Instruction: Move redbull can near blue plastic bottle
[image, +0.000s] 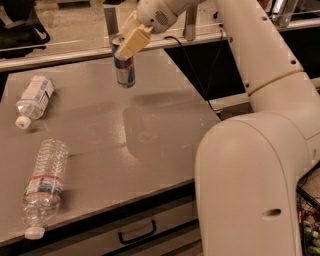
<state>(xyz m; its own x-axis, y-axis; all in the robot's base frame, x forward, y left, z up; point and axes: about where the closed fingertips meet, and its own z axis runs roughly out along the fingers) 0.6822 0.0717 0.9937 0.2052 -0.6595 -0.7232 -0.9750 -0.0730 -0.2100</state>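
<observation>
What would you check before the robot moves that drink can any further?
1. Grip: ok. The gripper is at the table's far side, shut on the top of the redbull can.
2. Can upright: ok.
3. Can lifted off the table: ok.
4. Goal located: ok. The blue plastic bottle lies on its side at the left edge.
5. Path: ok. Only bare tabletop shows between can and bottle.
6. Ribbed clear bottle out of the way: ok. It lies at the front left, off that line.
</observation>
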